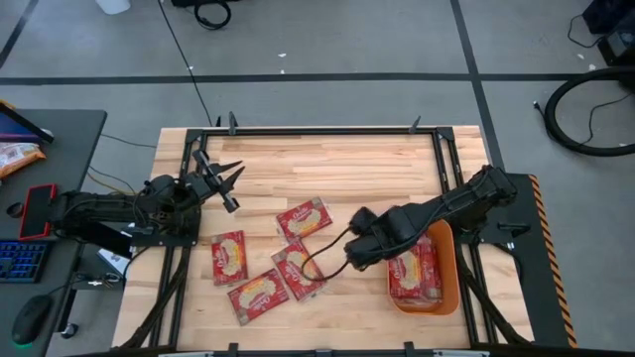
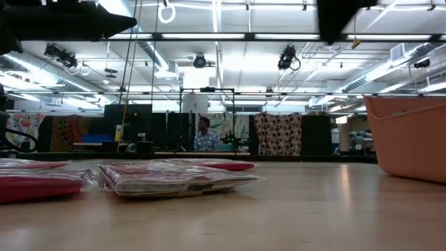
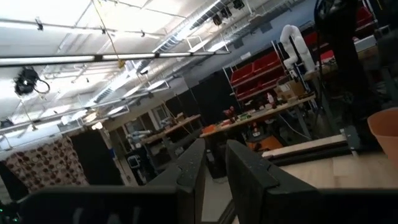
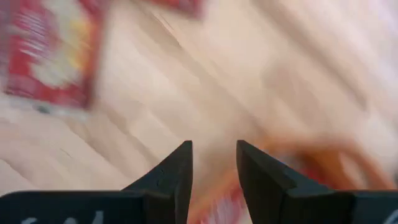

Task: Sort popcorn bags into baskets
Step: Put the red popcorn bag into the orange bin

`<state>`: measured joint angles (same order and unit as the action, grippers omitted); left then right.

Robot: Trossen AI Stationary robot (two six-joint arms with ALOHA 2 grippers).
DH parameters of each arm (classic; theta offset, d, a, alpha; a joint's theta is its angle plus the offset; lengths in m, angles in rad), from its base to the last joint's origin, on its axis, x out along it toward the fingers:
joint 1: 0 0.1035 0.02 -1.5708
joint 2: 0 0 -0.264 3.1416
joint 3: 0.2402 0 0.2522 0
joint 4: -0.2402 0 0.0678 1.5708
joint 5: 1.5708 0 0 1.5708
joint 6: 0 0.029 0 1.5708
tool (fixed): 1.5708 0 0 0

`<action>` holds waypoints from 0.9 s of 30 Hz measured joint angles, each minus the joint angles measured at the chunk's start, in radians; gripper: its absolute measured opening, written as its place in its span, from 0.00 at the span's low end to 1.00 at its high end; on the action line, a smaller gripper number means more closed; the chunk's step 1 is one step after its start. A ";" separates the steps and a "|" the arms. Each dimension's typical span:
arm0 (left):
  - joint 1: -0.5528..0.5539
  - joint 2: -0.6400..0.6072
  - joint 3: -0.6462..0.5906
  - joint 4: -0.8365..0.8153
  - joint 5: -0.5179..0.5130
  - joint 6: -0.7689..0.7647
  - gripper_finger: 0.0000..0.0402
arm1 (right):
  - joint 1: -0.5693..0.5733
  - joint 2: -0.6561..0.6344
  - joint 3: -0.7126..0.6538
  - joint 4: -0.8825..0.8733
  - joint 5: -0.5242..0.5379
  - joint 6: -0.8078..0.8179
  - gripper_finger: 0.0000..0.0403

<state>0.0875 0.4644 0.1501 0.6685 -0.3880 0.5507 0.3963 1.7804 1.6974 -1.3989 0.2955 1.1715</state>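
Four red popcorn bags lie flat on the wooden table in the high view: one (image 1: pixel 303 218) near the middle, one (image 1: pixel 228 256) to its left, one (image 1: pixel 298 268) and one (image 1: pixel 256 295) toward the near edge. The orange basket (image 1: pixel 448 260) stands at the table's right and holds several more red bags (image 1: pixel 415 273). My right gripper (image 1: pixel 371 238) hovers open at the left rim of the basket, holding nothing; its wrist view shows bare wood between its fingers (image 4: pixel 214 158). My left gripper (image 1: pixel 226 180) waits mostly closed at the table's left, raised, its fingers (image 3: pixel 214 165) pointing level across the room.
The low view shows bags (image 2: pixel 174 178) lying flat on the wood and the basket's wall (image 2: pixel 411 136) at the right. A black frame (image 1: pixel 327 130) runs round the table. A desk with a keyboard (image 1: pixel 20 260) stands beyond the table's left edge. A person (image 2: pixel 204 134) stands far behind.
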 joint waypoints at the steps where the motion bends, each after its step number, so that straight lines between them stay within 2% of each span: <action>1: 0.000 0.000 0.000 -0.013 0.000 -0.006 0.17 | -0.003 0.005 0.000 0.041 0.040 -0.072 0.32; 6: 0.000 0.000 0.000 -0.066 -0.058 -0.014 0.17 | -0.022 0.075 0.000 0.220 0.144 -0.462 0.32; 9: 0.000 0.000 0.000 -0.093 -0.107 -0.030 0.17 | -0.039 0.133 0.000 0.286 0.163 -0.612 0.32; 21: 0.000 0.000 0.000 -0.196 -0.113 -0.088 0.17 | -0.148 0.331 -0.001 0.667 -0.193 -0.962 0.32; 27: 0.000 0.000 0.000 -0.196 -0.113 -0.088 0.17 | -0.180 0.418 -0.001 0.761 -0.296 -1.001 0.32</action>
<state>0.0872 0.4644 0.1501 0.4725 -0.5012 0.4629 0.2165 2.1981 1.6966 -0.6382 -0.0003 0.1704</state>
